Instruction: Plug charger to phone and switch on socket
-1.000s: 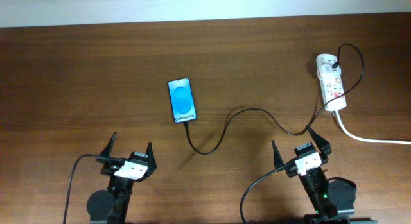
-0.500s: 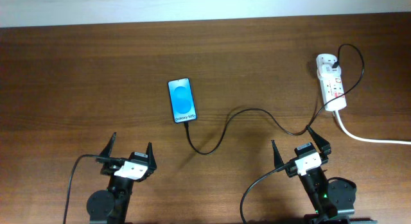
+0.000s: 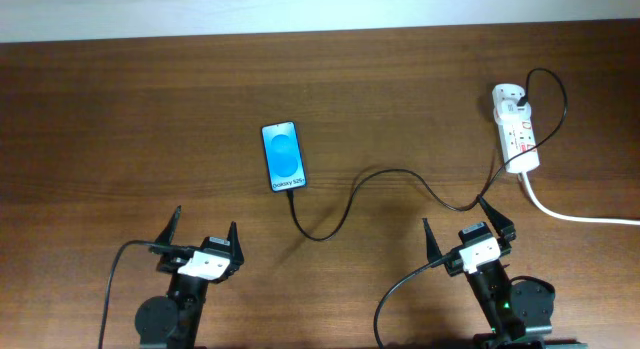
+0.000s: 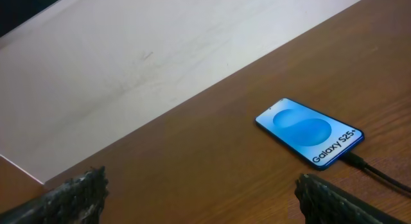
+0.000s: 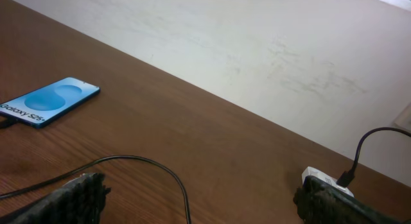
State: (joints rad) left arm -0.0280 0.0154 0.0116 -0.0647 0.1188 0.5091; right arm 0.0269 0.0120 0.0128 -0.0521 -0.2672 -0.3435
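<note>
Nothing has moved: left pincer (image 3: 205,227) and right pincer (image 3: 460,224) gape empty at the bench (image 3: 120,119) near edge; phone (image 3: 283,157) well ahead of the left, charger (image 3: 380,174) at its end, socket (image 3: 516,131) beyond the right.

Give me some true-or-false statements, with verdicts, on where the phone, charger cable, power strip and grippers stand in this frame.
1. The phone lies screen up on the table. True.
2. The left gripper is shut on the charger cable. False: it is open and empty, well apart from the cable.
3. One end of the charger cable meets the phone's lower edge. True.
4. The power strip lies on the left arm's side of the phone. False: it lies at the far right of the table, beyond the right arm.
5. The right gripper is open and holds nothing. True.
</note>
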